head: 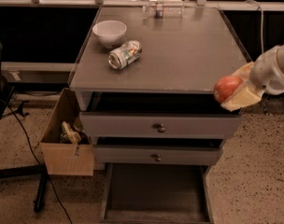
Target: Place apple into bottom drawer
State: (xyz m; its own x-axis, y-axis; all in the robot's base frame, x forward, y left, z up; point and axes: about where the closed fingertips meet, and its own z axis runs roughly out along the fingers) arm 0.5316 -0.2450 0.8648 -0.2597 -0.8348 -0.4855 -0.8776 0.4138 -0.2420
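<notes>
The red-orange apple (227, 87) is held in my gripper (235, 93) at the right front corner of the cabinet top, level with its front edge. The gripper's pale fingers (243, 98) are shut around the apple, and the white arm reaches in from the right edge of the view. The bottom drawer (156, 196) is pulled open at the foot of the cabinet, showing its dark flat floor. It lies below and to the left of the apple.
A white bowl (110, 32) and a crushed silver can (124, 54) sit on the grey cabinet top (179, 45). Two upper drawers with round knobs (159, 128) are slightly open. A cardboard box (65, 139) stands left of the cabinet. Cables lie on the floor.
</notes>
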